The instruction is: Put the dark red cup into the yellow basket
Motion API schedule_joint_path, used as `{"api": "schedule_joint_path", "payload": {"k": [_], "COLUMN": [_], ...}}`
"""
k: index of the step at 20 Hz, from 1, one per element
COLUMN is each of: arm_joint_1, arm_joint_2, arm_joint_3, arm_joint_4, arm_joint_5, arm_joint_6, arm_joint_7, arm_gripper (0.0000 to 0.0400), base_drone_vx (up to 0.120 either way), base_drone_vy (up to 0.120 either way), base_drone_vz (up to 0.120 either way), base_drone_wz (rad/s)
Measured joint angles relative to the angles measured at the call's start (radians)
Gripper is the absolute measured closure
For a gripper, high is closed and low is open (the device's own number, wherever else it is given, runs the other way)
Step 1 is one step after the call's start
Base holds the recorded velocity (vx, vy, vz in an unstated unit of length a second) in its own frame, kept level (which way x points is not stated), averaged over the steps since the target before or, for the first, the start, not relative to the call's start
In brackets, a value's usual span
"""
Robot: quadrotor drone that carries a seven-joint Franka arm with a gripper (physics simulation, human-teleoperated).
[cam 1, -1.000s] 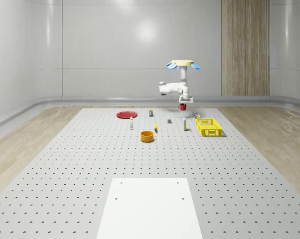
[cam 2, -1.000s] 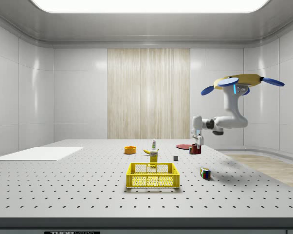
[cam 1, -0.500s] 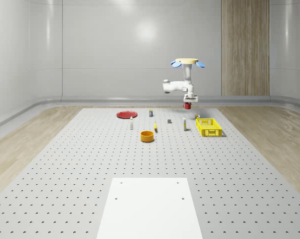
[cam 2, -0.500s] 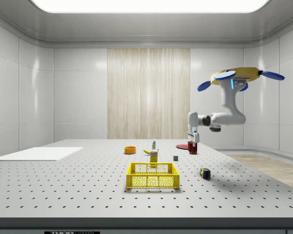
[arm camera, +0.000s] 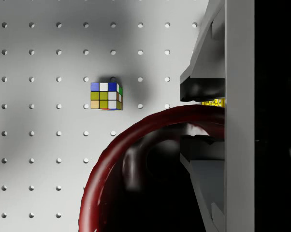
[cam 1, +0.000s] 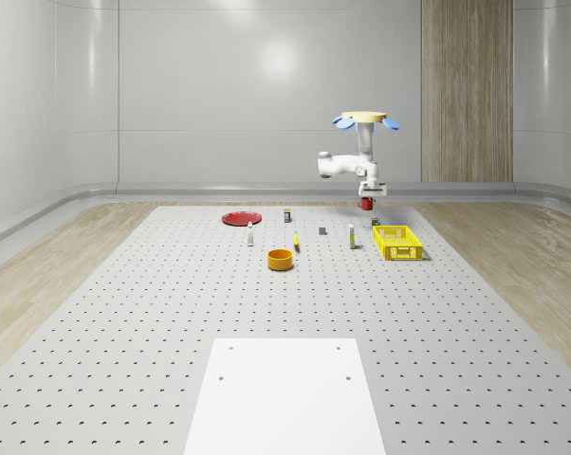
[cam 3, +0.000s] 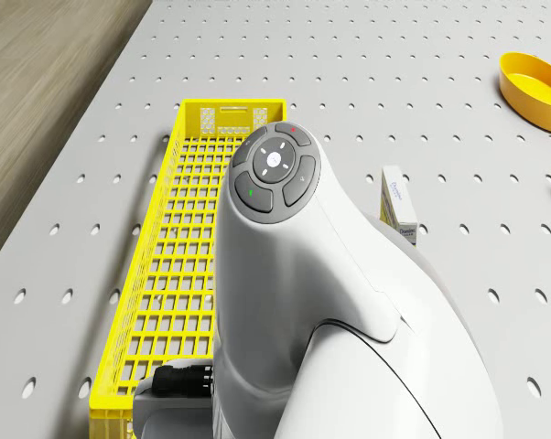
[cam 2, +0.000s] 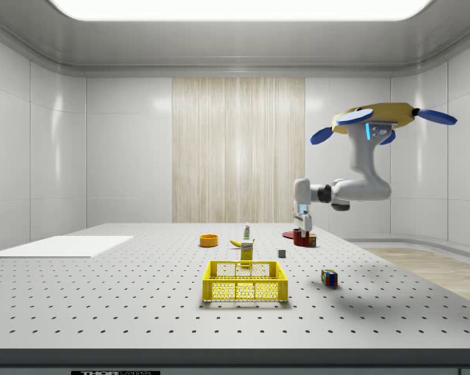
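I see my drone (cam 1: 368,119) hovering above the table (cam 1: 172,313) near the yellow basket (cam 1: 397,243), its gripper (arm camera: 199,119) pinching the dark red cup (arm camera: 136,179) by the rim, aloft over a puzzle cube (arm camera: 106,96).

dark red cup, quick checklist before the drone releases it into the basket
1. Cup held: ok, the fingers pinch the rim of the dark red cup.
2. Cup off the table: ok, it hangs at the gripper in the side view.
3. Drone airborne: ok, hovering above the table.
4. Cup over the yellow basket: not ok, the wrist view has bare table and the puzzle cube below.
5. Basket free to receive: ok, the drone view shows open mesh floor.
6. Release height: cannot tell.
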Motion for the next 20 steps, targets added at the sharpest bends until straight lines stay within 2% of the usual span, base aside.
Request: {"api": "schedule_joint_path", "payload": {"k": [3, 7, 15, 20], "arm_joint_1": [-0.001, -0.002, -0.003, -0.004], "arm_joint_2": [-0.009, -0.019, -0.039, -0.05], "arm_joint_3": [0.001, 0.003, 0.005, 0.007], "arm_joint_4": [0.0, 0.0, 0.001, 0.001], "arm_joint_5": [0.003, 0.008, 0.015, 0.019], "arm_joint_6": [0.008, 0.018, 0.036, 0.046], "arm_joint_7": [0.001, 0.001, 0.003, 0.003], "arm_gripper": [0.03, 0.03, 0.03, 0.03], "base_drone_vx": [0.12, 0.12, 0.12, 0.12], "base_drone_vy": [0.013, 0.12, 0.08, 0.008], "base_drone_vz": [0.0, 0.0, 0.0, 0.0], "base_drone_wz": [0.0, 0.0, 0.0, 0.0]}}
